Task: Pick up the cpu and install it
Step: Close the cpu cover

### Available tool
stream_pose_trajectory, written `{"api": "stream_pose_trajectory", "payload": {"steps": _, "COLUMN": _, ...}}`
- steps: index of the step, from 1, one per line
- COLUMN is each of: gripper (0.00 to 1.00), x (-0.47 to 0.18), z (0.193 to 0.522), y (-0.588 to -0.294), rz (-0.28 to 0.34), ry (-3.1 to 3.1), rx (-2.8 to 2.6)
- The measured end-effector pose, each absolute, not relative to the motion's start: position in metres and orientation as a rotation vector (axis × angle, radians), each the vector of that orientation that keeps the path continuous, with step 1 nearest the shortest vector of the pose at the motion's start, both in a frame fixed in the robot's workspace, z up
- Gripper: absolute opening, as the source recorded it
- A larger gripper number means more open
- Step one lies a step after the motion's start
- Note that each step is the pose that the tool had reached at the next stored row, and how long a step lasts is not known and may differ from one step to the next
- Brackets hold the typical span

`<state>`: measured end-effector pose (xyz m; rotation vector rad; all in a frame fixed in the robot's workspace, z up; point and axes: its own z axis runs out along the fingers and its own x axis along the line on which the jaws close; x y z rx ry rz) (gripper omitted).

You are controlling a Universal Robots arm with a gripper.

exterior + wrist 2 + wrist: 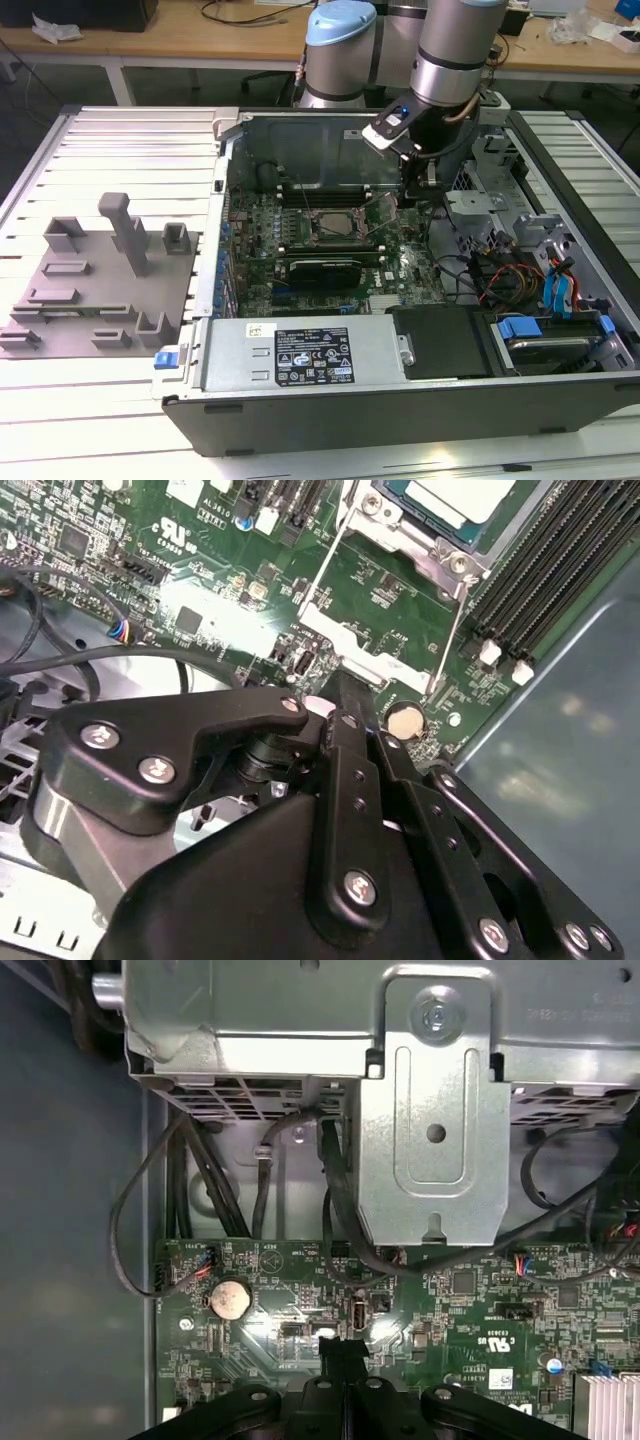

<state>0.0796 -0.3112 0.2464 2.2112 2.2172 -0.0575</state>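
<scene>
The cpu (331,227), a small square chip with a silvery top, lies inside the dark socket frame on the motherboard (300,250) of the open computer case. In the second wrist view the cpu (462,494) sits in that frame, and a thin wire latch (322,568) runs beside it. My gripper (408,197) hangs low over the board on the exterior view's right of the socket. The black fingers (346,742) are shut with nothing between them. Their tip (340,1351) is just above the metal latch plate (350,650) near a coin battery (229,1298).
A grey tray (90,290) with upright fixtures stands outside the case on the exterior view's left. A long black card (322,268) lies below the socket. The power supply (310,360) fills the case front, with drive cages and cables (520,280) on the right. Memory slots (560,560) lie beyond the socket.
</scene>
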Motion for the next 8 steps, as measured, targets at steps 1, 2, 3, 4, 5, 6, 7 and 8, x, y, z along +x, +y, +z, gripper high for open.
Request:
{"api": "stream_pose_trajectory", "payload": {"steps": 1, "gripper": 0.11, "x": 0.0796, "z": 0.2449, "y": -0.3112, "rz": -0.057, "ry": 2.217, "rx": 2.211}}
{"api": "stream_pose_trajectory", "payload": {"steps": 2, "gripper": 0.11, "x": 0.0796, "z": 0.2437, "y": -0.3112, "rz": -0.055, "ry": 2.221, "rx": 2.209}}
{"api": "stream_pose_trajectory", "payload": {"steps": 3, "gripper": 0.11, "x": 0.0797, "z": 0.2434, "y": -0.3112, "rz": -0.053, "ry": 2.223, "rx": 2.206}}
{"api": "stream_pose_trajectory", "payload": {"steps": 4, "gripper": 0.11, "x": 0.0796, "z": 0.243, "y": -0.3113, "rz": -0.05, "ry": 2.225, "rx": 2.204}}
{"api": "stream_pose_trajectory", "payload": {"steps": 5, "gripper": 0.11, "x": 0.0796, "z": 0.2428, "y": -0.3112, "rz": -0.047, "ry": 2.227, "rx": 2.202}}
{"api": "stream_pose_trajectory", "payload": {"steps": 6, "gripper": 0.11, "x": 0.0796, "z": 0.2428, "y": -0.3112, "rz": -0.047, "ry": 2.227, "rx": 2.202}}
{"api": "stream_pose_trajectory", "payload": {"steps": 7, "gripper": 0.11, "x": 0.0796, "z": 0.2427, "y": -0.3112, "rz": -0.047, "ry": 2.227, "rx": 2.202}}
{"api": "stream_pose_trajectory", "payload": {"steps": 8, "gripper": 0.11, "x": 0.0796, "z": 0.2427, "y": -0.3112, "rz": -0.047, "ry": 2.227, "rx": 2.202}}
